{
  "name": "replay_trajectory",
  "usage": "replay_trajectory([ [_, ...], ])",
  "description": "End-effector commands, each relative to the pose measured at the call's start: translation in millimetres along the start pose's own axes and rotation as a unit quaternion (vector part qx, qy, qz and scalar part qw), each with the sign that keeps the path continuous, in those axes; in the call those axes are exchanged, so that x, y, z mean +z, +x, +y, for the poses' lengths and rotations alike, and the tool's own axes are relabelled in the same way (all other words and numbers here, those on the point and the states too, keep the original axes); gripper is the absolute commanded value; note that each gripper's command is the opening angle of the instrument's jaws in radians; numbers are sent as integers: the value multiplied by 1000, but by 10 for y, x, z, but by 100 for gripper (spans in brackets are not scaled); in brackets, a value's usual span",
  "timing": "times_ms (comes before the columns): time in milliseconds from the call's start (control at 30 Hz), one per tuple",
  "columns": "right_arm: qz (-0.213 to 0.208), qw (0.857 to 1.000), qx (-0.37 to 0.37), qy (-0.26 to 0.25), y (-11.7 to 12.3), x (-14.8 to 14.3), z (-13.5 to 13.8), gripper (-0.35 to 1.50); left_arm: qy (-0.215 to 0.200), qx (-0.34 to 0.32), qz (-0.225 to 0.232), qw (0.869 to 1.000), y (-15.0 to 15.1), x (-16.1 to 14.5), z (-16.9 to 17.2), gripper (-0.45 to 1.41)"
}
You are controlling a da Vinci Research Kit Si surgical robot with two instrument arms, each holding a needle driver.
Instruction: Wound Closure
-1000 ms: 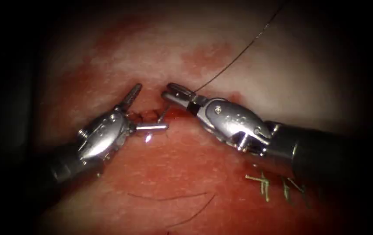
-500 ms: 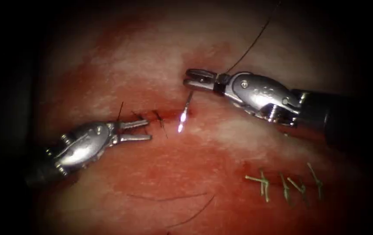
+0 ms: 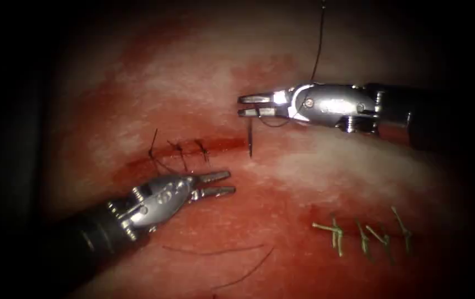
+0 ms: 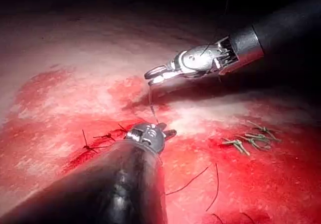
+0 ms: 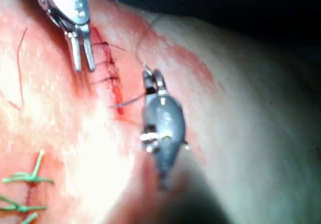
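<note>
My right tool (image 3: 254, 106) is above the right end of the cut (image 3: 223, 145), shut on the needle (image 3: 250, 138) near its upper end. The needle hangs point down, free of the tissue (image 3: 193, 77). The thread (image 3: 318, 44) runs from the tool straight up out of view. My left tool (image 3: 218, 184) lies just below the cut with its jaws slightly apart and nothing between them. In the left wrist view the right tool (image 4: 154, 76) holds the needle (image 4: 153, 103) above the left tool (image 4: 165, 132). The right wrist view has the right tool (image 5: 152, 77) and the left tool (image 5: 83, 53).
Three dark stitches (image 3: 184, 150) cross the left part of the cut, one with a tail standing up. Several green stitches (image 3: 359, 232) sit at the lower right. Loose dark thread pieces (image 3: 220, 252) lie on the red fluid below the left tool.
The right tool has moved the needle a little to the right. The left tool narrowed its wide-open jaws and moved below the cut, rightward.
</note>
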Motion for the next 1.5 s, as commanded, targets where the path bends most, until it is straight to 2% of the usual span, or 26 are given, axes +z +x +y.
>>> replay_trajectory([
  [33,5,1000,-5,-4,-2,14,1,-35,7,2,-5,1000,-6,15,-3,-6],
  [233,9,1000,-15,-13,1,21,6,-35,34,3,-20,999,-19,27,-13,7],
  [500,11,999,-44,-21,0,31,12,-35,50,7,-45,998,-44,41,-24,9],
  [1500,39,991,-112,-55,-27,52,-6,-35,55,7,-67,996,-46,36,-20,14],
])
